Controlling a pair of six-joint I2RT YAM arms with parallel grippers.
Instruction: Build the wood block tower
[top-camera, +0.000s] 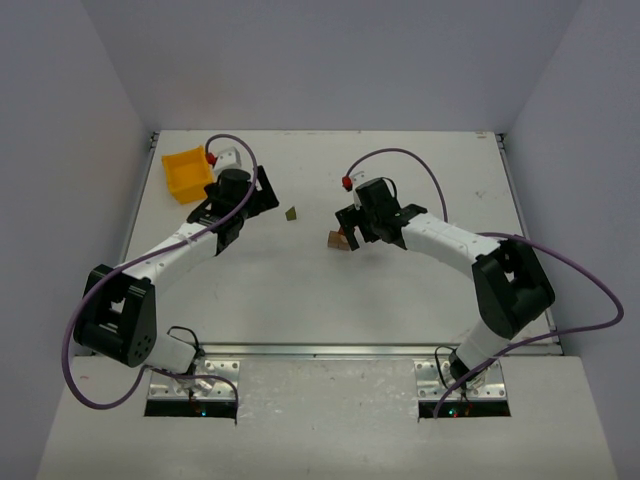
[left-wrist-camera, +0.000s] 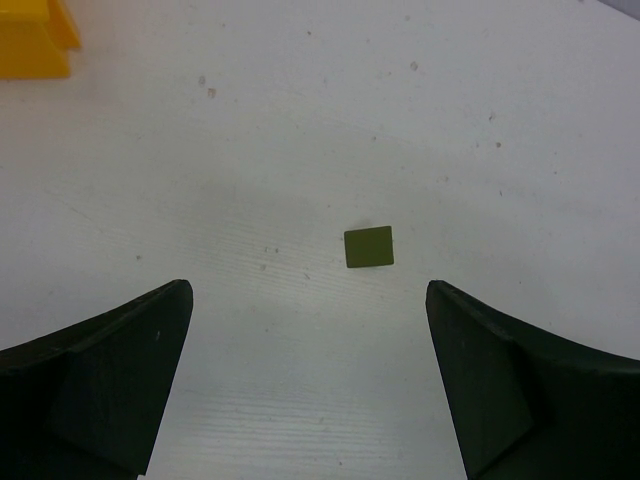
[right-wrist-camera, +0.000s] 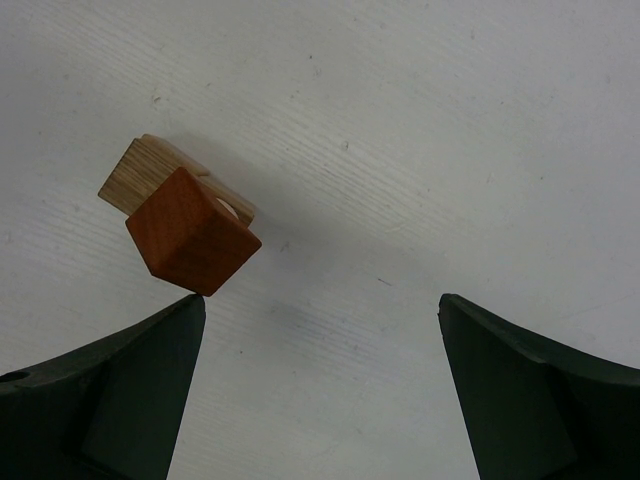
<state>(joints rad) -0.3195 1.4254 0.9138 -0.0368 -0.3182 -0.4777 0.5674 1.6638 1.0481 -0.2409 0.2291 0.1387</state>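
The wood block tower (top-camera: 340, 240) is a dark red cube (right-wrist-camera: 192, 243) resting on a plain tan block (right-wrist-camera: 150, 170), near the table's middle. My right gripper (right-wrist-camera: 321, 300) is open just right of it, its left fingertip almost at the red cube's lower corner, with nothing between the fingers. In the top view the right gripper (top-camera: 348, 228) hovers at the stack. A lone olive-green block (left-wrist-camera: 369, 246) lies flat on the table, also seen as the green block (top-camera: 291, 213) left of the stack. My left gripper (left-wrist-camera: 306, 290) is open and empty, a little short of it; from above, that left gripper (top-camera: 258, 205) shows west of the green block.
A yellow plastic bin (top-camera: 187, 173) stands at the back left, behind the left arm, its corner showing as the yellow bin (left-wrist-camera: 35, 40) in the left wrist view. The white table (top-camera: 400, 300) is walled by grey panels on three sides.
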